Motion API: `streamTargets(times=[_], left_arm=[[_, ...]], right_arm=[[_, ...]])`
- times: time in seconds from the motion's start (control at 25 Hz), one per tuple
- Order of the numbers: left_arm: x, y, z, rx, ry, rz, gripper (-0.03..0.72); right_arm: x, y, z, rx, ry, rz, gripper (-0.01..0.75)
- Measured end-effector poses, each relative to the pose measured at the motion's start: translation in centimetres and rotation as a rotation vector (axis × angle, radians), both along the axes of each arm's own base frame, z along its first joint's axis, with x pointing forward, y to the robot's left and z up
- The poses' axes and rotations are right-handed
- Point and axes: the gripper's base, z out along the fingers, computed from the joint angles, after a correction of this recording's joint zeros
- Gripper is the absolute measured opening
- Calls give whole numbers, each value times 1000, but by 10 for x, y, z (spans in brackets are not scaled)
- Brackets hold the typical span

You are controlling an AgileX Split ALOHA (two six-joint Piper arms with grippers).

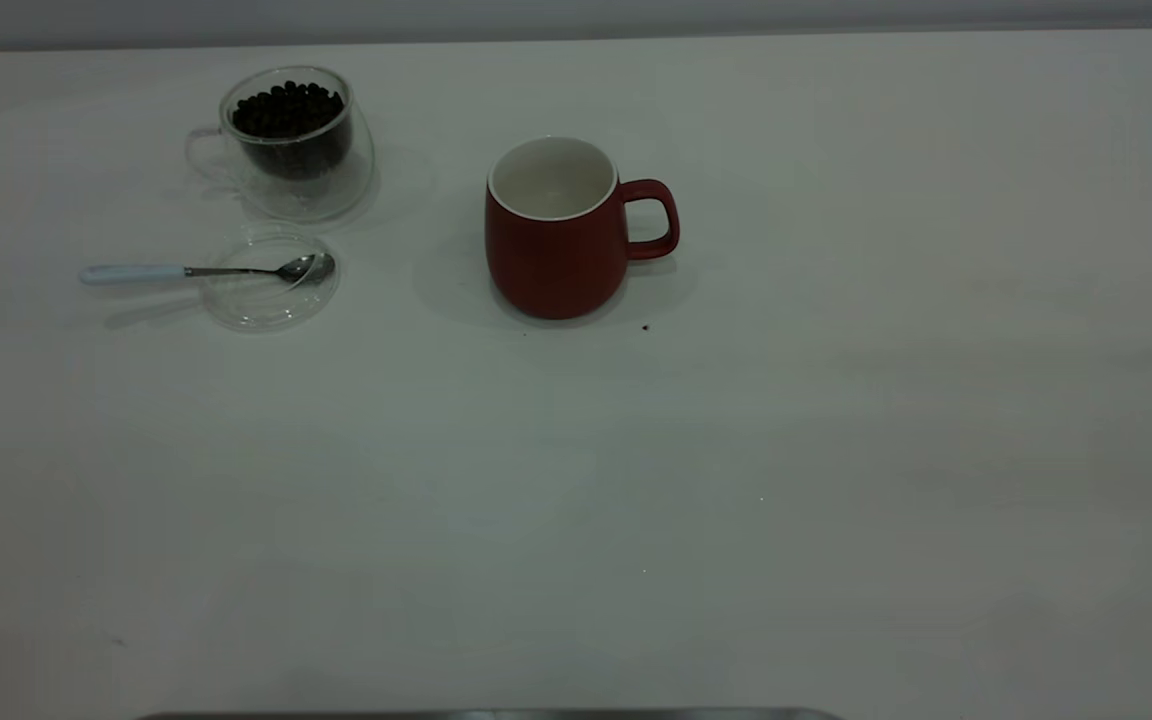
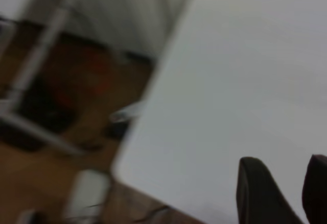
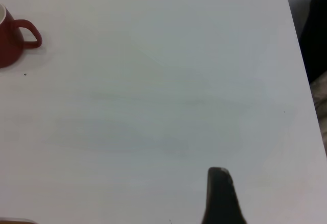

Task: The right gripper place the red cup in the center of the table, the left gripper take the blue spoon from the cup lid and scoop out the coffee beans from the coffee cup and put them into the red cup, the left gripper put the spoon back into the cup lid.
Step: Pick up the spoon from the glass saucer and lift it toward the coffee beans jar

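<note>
The red cup point(image 1: 556, 235) stands upright near the table's middle, handle to the right, with a white inside that looks empty. It also shows far off in the right wrist view point(image 3: 9, 42). The glass coffee cup point(image 1: 288, 140), full of dark beans, stands at the back left. The clear cup lid point(image 1: 271, 285) lies in front of it. The spoon point(image 1: 186, 271) rests with its bowl in the lid and its pale handle pointing left. My left gripper point(image 2: 291, 180) is open and empty over the table's edge. Of my right gripper only one finger point(image 3: 220, 196) shows, with nothing beside it.
A small dark speck point(image 1: 645, 327) lies just in front of the red cup. Neither arm shows in the exterior view. The left wrist view shows the table's edge point(image 2: 138, 132) with the floor and a metal frame beyond it.
</note>
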Motion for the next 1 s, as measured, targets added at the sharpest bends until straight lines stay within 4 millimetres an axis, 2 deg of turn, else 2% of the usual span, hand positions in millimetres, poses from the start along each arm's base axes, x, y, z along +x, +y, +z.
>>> streamTargets(times=[0.24, 0.4, 0.6, 0.76, 0.84, 1.0], left_arm=[[75, -1, 13, 130, 154, -40, 223], [123, 5, 22, 152, 155, -30, 222], [161, 29, 29, 38, 138, -9, 222], [191, 55, 11, -125, 173, -54, 222], [205, 73, -7, -231, 189, -75, 222], [219, 109, -45, -502, 181, -128, 222]], right_arm=[[0, 0, 0, 0, 0, 0, 531], [0, 0, 0, 0, 0, 0, 531], [0, 0, 0, -1, 0, 0, 531], [0, 0, 0, -1, 0, 0, 531], [0, 0, 0, -1, 0, 0, 531], [0, 0, 0, -1, 0, 0, 531]])
